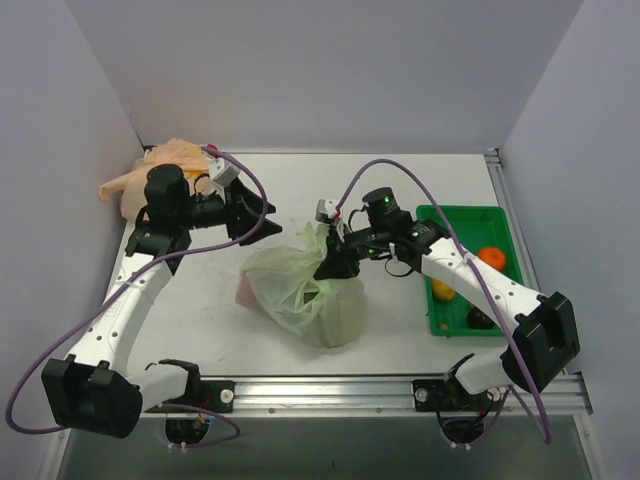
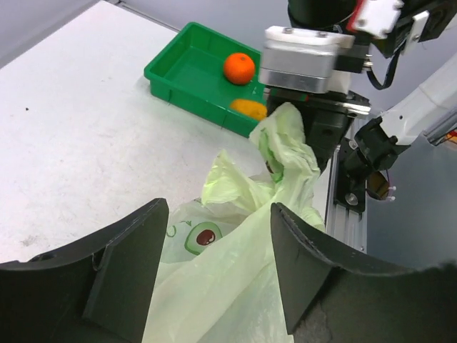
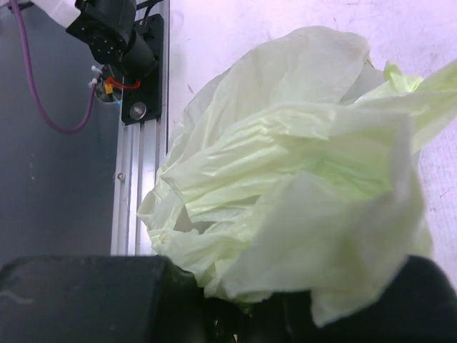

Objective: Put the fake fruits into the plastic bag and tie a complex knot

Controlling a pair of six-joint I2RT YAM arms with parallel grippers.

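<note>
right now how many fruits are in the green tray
3: an orange at the tray's far right, a yellow-orange piece against its left wall, a dark piece at the near end. The right arm crosses the tray, so another could be hidden.

Bright, even light falls from overhead in the top view. The white table [image 1: 210, 320] is well lit without harsh glare, and the arms [image 1: 130, 300] and the bag [image 1: 300, 290] cast only soft, faint shadows. The walls [image 1: 300, 70] take a pale lilac tint.

In the left wrist view the dark left fingers [image 2: 121, 279] near the lens look slightly soft and show little detail. The green tray [image 2: 186, 71] and the orange [image 2: 239, 68] beyond them are crisp and saturated. Light passes through the thin bag, so it glows.

In the right wrist view the bag fills the frame in soft focus. The right fingers [image 3: 86, 300] along the bottom edge are nearly black, and the table at top right is washed out.
</note>
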